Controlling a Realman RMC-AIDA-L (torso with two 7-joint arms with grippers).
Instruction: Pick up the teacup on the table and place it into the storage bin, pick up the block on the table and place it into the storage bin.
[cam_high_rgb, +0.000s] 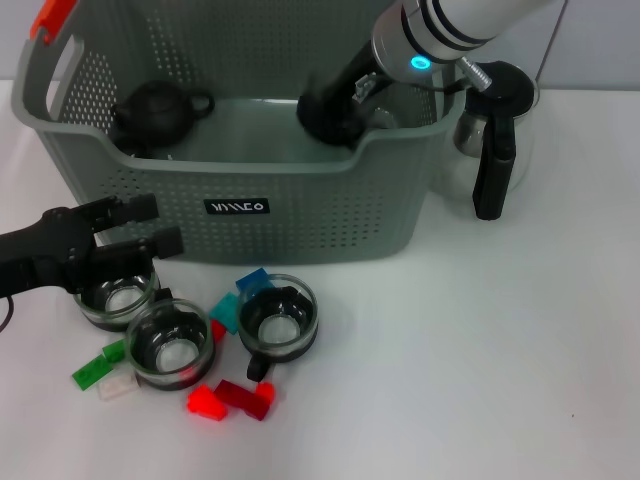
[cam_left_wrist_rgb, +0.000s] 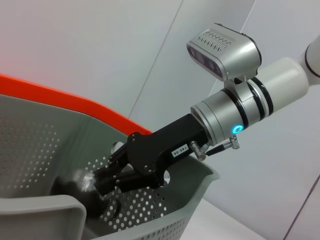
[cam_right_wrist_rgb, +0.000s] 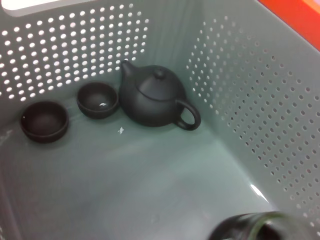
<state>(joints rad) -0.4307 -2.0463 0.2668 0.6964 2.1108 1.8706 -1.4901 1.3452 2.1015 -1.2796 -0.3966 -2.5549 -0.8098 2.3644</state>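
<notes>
Fingers of the left gripper (cam_high_rgb: 140, 225) stand spread apart, gripping nothing, and hover just above the leftmost glass teacup with a dark base (cam_high_rgb: 117, 296) on the white table (cam_high_rgb: 480, 360), close in front of the large grey perforated plastic storage bin (cam_high_rgb: 300, 205). We cannot say whether they touch the cup's rim.

We see the right gripper (cam_high_rgb: 330, 110) reaching down inside the bin at its right end. In the left wrist view its black fingers (cam_left_wrist_rgb: 117, 175) point into the bin. In the right wrist view a dark, glassy rim shows at the edge just under that wrist, and the gripper is still clenched on it.

Inside the bin we find a black ceramic teapot (cam_right_wrist_rgb: 155, 97) and two small black bowls (cam_right_wrist_rgb: 97, 100), all standing upright on the floor beside one another near one perforated wall.

On the table in front of the bin stand two more glass teacups (cam_high_rgb: 172, 343), and scattered around them lie small coloured blocks (cam_high_rgb: 235, 398): red, green, teal, blue and a clear one. A glass pitcher with a black handle (cam_high_rgb: 492, 130) stands to the right of the bin.
</notes>
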